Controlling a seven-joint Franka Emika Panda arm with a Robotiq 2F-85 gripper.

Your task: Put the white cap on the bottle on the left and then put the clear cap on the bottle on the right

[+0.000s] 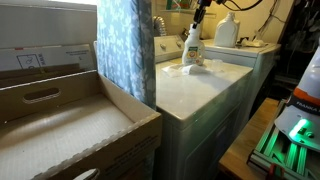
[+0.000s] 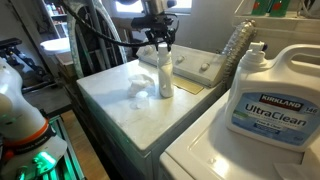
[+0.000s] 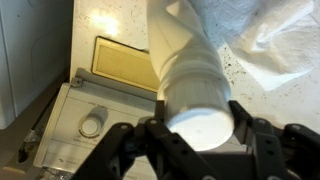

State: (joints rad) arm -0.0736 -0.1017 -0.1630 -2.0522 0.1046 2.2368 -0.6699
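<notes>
- The fingers [image 3: 246, 126] pinch the white cap [image 3: 203, 112] atop the white bottle [image 2: 165, 78].
- This bottle stands upright on the pale surface [image 2: 105, 102], with a crumpled white paper towel just beside it.

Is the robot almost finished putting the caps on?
Not quite halfway. The gripper is shut on the white cap, holding it on top of the white bottle. Nothing looks finished yet. Left: let go, then cap the clear bottle; I can't spot the clear cap.
</notes>
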